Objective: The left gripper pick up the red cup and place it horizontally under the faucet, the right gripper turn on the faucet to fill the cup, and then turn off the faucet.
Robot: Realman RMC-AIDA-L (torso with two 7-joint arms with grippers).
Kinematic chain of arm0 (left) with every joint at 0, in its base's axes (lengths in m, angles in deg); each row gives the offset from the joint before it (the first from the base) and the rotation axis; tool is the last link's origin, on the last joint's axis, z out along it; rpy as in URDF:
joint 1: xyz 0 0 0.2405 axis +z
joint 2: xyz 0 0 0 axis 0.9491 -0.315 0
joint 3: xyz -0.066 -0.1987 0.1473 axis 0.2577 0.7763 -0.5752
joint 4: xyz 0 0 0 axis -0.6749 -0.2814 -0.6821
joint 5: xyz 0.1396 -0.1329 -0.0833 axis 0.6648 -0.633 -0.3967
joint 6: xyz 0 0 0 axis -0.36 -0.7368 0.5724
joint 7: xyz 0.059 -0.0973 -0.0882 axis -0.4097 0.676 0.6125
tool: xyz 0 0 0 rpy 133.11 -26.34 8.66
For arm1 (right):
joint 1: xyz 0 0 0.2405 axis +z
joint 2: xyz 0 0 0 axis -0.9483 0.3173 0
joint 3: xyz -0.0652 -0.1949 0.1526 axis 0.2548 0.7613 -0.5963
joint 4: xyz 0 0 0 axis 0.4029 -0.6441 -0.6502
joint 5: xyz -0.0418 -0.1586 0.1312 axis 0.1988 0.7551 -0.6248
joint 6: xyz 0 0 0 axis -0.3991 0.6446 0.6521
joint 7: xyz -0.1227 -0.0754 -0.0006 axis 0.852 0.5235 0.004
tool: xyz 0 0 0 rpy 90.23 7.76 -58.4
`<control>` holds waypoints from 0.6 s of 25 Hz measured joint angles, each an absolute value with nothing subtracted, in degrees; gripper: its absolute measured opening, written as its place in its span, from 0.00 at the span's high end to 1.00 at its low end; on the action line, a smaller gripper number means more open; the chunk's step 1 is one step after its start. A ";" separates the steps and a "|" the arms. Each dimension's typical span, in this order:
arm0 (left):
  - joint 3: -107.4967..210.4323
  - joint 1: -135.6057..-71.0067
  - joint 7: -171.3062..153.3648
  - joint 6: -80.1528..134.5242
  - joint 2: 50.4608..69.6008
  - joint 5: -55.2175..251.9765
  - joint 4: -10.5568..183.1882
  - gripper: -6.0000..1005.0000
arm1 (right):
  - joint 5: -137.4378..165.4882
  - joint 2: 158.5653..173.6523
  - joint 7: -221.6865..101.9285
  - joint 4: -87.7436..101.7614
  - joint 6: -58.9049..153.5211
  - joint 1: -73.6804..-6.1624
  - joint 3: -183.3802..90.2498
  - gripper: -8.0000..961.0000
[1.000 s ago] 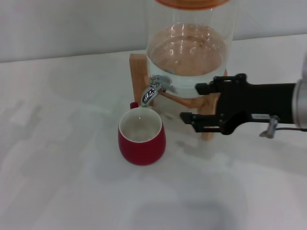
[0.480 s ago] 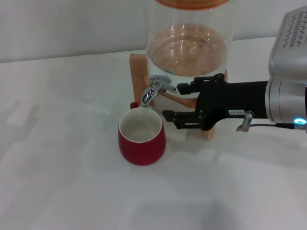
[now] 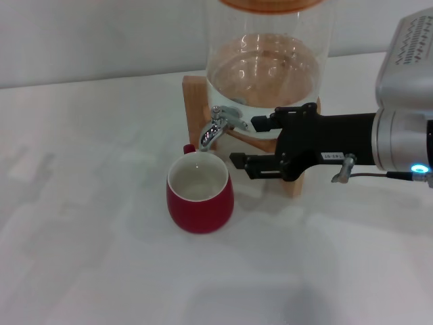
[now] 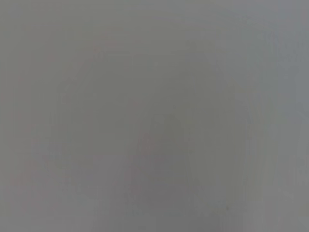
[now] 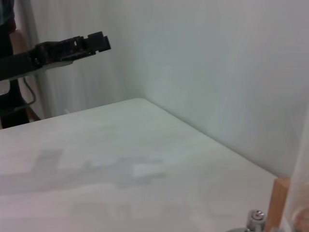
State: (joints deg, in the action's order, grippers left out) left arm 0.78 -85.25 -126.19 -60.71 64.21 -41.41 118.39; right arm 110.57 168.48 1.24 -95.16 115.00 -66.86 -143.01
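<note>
I see the right gripper (image 3: 247, 144) spread open, empty, beside the faucet (image 3: 218, 127); the red cup (image 3: 200, 192) beneath shows only from the head.

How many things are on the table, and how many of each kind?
Cups: 1, the red cup
Glass dispensers: 1, with its faucet
Wooden stands: 1
Total: 3
</note>
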 joint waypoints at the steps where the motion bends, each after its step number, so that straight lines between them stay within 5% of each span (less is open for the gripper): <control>1: 0.78 -85.25 -126.19 -60.75 64.21 -41.44 118.39 0.43 | 110.56 168.49 1.21 -94.86 114.99 -66.62 -142.82 0.25; 15: 0.78 -85.26 -126.18 -60.68 64.21 -41.30 118.15 0.43 | 109.72 168.48 1.59 -94.26 115.38 -65.52 -141.65 0.25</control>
State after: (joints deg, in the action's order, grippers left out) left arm 0.78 -85.26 -126.18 -60.68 64.21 -41.30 118.15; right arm 109.72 168.48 1.59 -94.26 115.38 -65.52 -141.65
